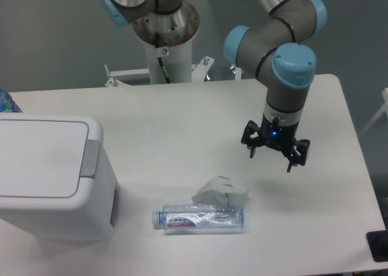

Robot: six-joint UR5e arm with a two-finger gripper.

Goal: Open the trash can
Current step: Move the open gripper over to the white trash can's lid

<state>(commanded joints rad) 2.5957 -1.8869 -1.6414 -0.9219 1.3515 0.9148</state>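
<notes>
The trash can (48, 179) is a large white boxy bin at the left of the table, its flat white lid (39, 158) down. The grey push tab (91, 159) sits on the right rim of the lid. My gripper (271, 156) hangs above the table at the right, well away from the bin. Its fingers point down, spread apart and empty.
A clear plastic bottle (199, 219) lies on its side near the front middle of the table. A crumpled white paper (220, 190) rests just behind it. The robot base column (165, 42) stands behind the table's far edge. A blue object (6, 101) shows at the far left.
</notes>
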